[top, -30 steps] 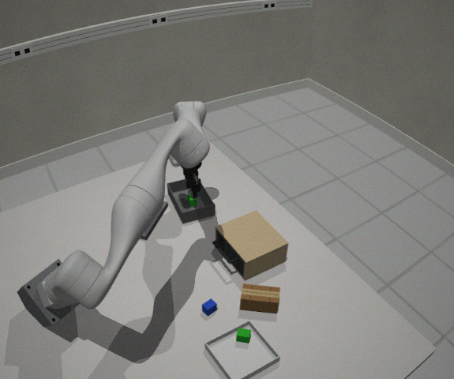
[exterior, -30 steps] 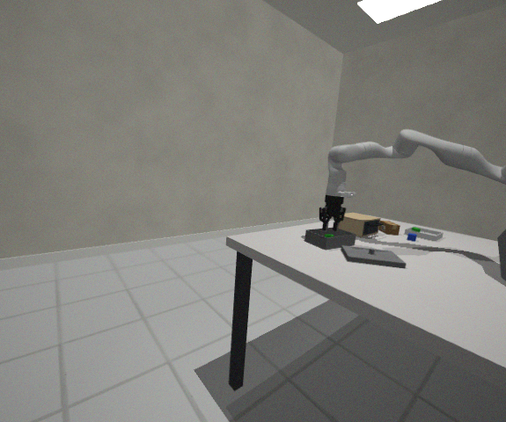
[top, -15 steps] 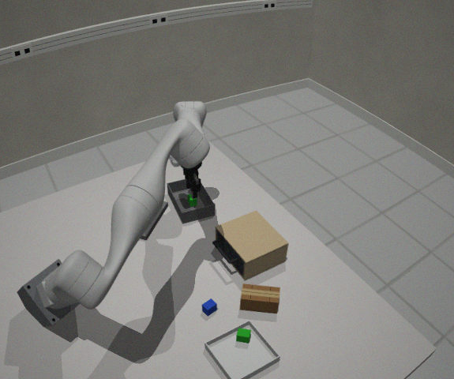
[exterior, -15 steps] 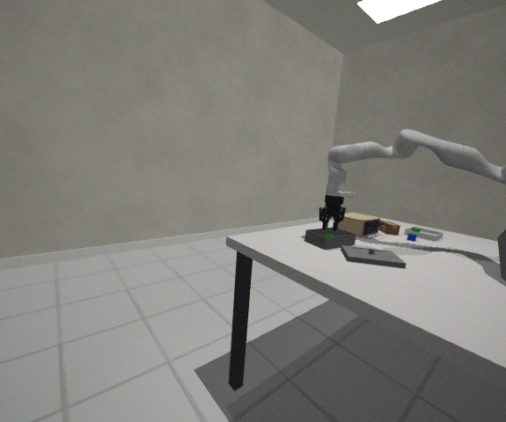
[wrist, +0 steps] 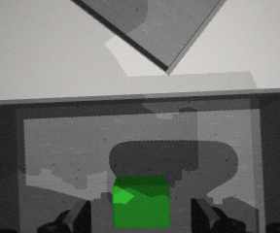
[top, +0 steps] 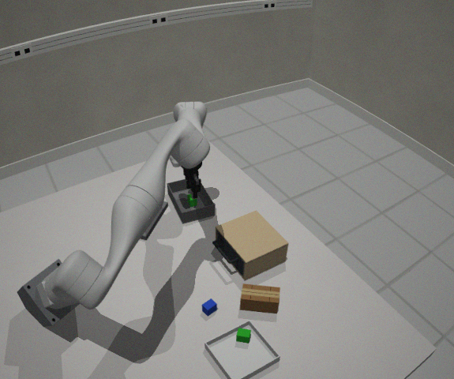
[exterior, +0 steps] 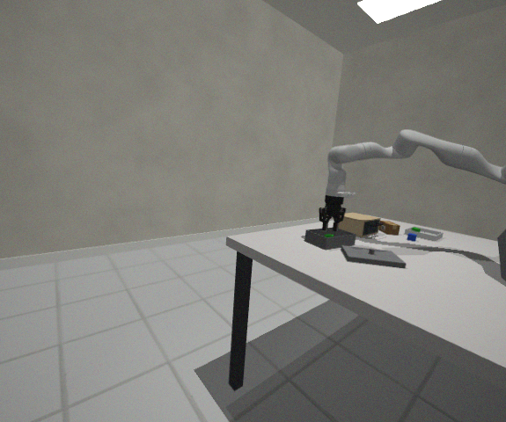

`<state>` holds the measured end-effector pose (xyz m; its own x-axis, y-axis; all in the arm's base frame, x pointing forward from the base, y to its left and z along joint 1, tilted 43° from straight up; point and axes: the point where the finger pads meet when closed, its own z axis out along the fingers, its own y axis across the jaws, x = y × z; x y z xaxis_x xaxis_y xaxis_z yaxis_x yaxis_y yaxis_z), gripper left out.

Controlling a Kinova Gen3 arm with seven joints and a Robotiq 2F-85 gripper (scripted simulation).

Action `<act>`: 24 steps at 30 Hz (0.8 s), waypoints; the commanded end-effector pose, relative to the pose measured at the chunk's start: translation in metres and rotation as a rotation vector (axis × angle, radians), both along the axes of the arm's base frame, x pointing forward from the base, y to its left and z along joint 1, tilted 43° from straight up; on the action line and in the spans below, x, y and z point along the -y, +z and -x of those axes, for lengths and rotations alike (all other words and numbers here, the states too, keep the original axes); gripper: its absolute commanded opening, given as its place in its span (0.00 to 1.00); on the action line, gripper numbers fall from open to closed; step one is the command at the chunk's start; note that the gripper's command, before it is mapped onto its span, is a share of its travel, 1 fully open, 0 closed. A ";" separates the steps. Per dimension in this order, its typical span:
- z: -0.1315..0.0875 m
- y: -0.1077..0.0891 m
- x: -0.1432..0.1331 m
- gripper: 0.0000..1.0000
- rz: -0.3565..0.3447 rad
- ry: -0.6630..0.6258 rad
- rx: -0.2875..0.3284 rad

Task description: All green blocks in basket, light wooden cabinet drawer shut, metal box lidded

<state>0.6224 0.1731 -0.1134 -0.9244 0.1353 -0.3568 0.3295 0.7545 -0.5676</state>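
My gripper [top: 194, 196] [exterior: 329, 228] [wrist: 141, 216] is open, pointing down into the open metal box [top: 198, 215] [exterior: 319, 239] [wrist: 278, 160]. A green block [top: 192, 201] [exterior: 329, 236] [wrist: 141, 211] is inside the box, between the spread fingers in the wrist view, with a gap on each side. The box's lid [top: 153, 222] [exterior: 370, 257] [wrist: 164, 29] lies on the table beside it. Another green block [top: 243, 335] [exterior: 415, 229] is in the light grey basket [top: 227, 333] [exterior: 428, 236]. The light wooden cabinet [top: 255, 236] [exterior: 355, 222] has a dark front with a protruding handle; I cannot tell whether its drawer is fully shut.
A blue block [top: 209, 306] [exterior: 411, 236] stands on the table near the basket. A brown box [top: 259, 299] [exterior: 389, 228] stands between the cabinet and the basket. The arm partly hides the lid in the top view. The box walls surround the fingertips.
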 end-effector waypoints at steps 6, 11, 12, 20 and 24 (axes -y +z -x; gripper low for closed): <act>-0.004 -0.003 0.004 0.65 0.004 0.008 0.004; -0.005 -0.005 0.006 0.65 0.004 0.008 0.004; -0.005 -0.006 0.007 0.65 0.004 0.008 0.004; -0.006 -0.009 0.010 0.65 0.004 0.007 0.004; -0.006 -0.011 0.011 0.65 0.004 0.007 0.004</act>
